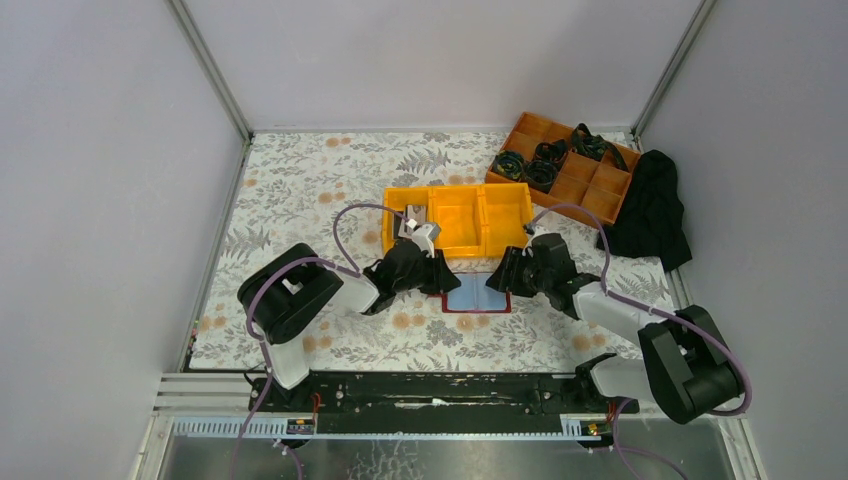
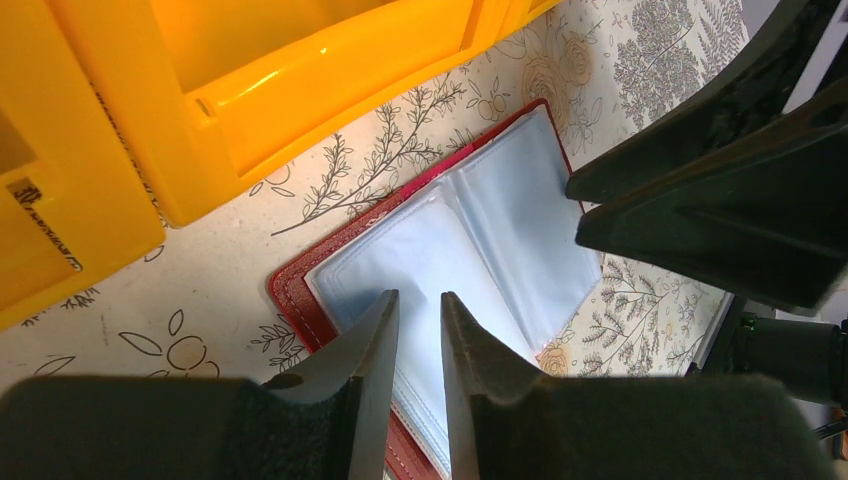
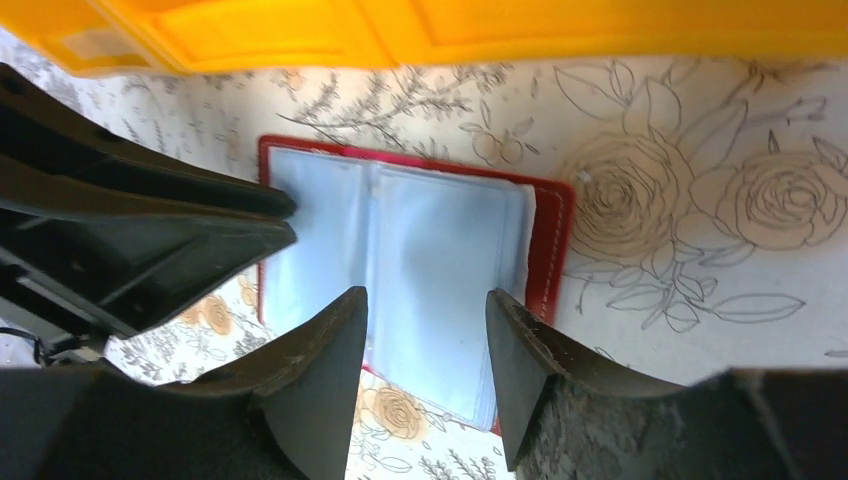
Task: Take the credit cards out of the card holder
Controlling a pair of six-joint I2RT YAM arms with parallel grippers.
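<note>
The red card holder (image 1: 477, 297) lies open on the flowered table just in front of the yellow bin, its blue-grey clear sleeves facing up. It also shows in the left wrist view (image 2: 490, 225) and the right wrist view (image 3: 440, 230). No credit cards show in any view. My left gripper (image 1: 438, 274) (image 2: 420, 296) hovers over the holder's left page with its jaws a narrow gap apart and nothing between them. My right gripper (image 1: 506, 276) (image 3: 425, 292) is open and empty over the right page.
The yellow three-compartment bin (image 1: 458, 190) stands right behind the holder. An orange divided tray (image 1: 520, 125) with black items sits at the back right, with a black cloth (image 1: 652, 205) beside it. Walls close in the table on three sides.
</note>
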